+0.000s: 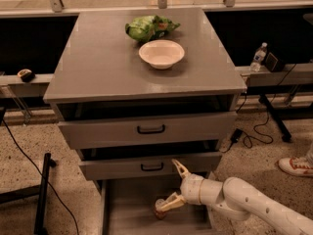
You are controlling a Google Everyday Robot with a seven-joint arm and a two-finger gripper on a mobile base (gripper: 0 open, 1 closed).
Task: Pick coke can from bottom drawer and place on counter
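The coke can stands upright on the floor of the open bottom drawer, near its middle; its silver top shows and its body looks dark red. My gripper reaches in from the right on a white arm. It is open, with the fingers spread wide. One finger points up in front of the middle drawer, and the other finger angles down with its tip across the can's front. The grey counter lies above the drawers.
A white bowl and a green leafy bundle sit on the counter's far half. The two upper drawers are partly open. A water bottle stands on a ledge at right. A shoe and cables lie on the floor at right, and a black stand at left.
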